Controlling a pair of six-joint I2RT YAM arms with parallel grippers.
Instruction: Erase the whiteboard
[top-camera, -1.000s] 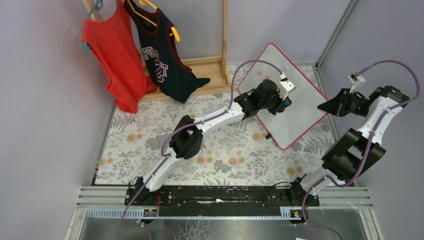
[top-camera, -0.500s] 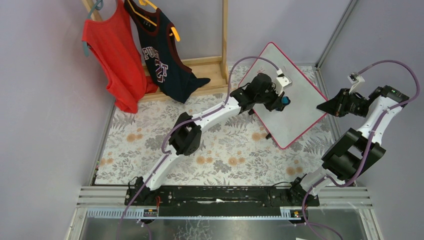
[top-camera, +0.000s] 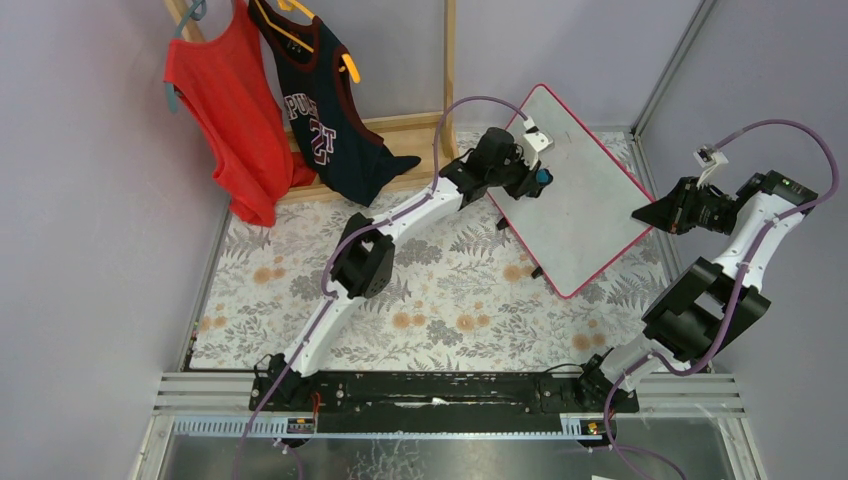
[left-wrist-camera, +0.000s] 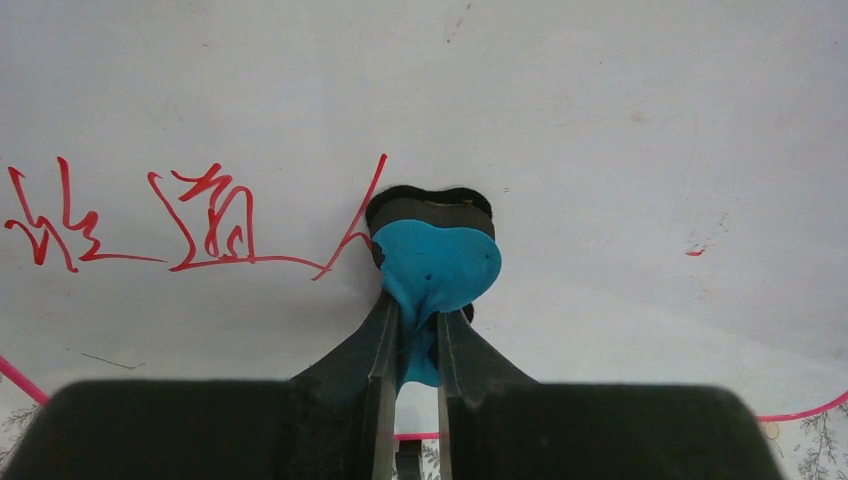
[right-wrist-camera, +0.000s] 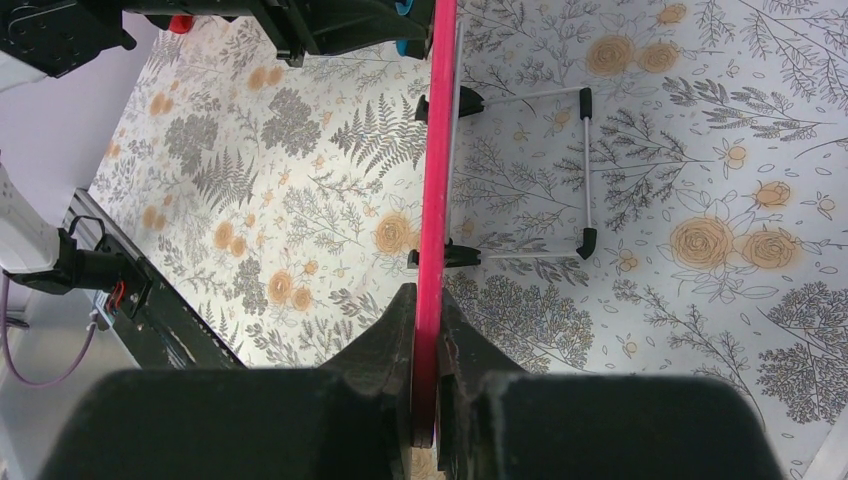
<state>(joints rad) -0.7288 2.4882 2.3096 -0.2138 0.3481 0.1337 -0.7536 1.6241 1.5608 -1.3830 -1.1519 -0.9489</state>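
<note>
Overhead, a floral-print tablecloth (top-camera: 300, 280) spread under everything. At its far left, a wooden garment rack (top-camera: 449, 60) with a red tank top (top-camera: 225, 110) and a navy jersey (top-camera: 320, 120) on hangers.

At the far right, propped at a tilt on the cloth: the whiteboard (top-camera: 585, 200), flat and white, rounded at the corners, framed in thin pink-red. Shown only by the left wrist view: the board's surface (left-wrist-camera: 600, 120) close up, with red handwritten marks (left-wrist-camera: 200, 220) at the left of that view and a small red fleck to the right. Shown only by the right wrist view: the frame edge-on (right-wrist-camera: 437, 150) and, behind it, a white wire stand (right-wrist-camera: 585, 170) with black feet resting on the cloth.

Right gripper (top-camera: 645, 212) (right-wrist-camera: 425, 310) clamped on the board's pink-red right edge, pinching the frame from both sides.

Left gripper (top-camera: 532, 180) (left-wrist-camera: 412, 330) clenched on a small blue eraser (top-camera: 541, 178) (left-wrist-camera: 440, 265), soft blue body squeezed between black fingers, dark felt face against the white surface right beside the end of the red writing.
</note>
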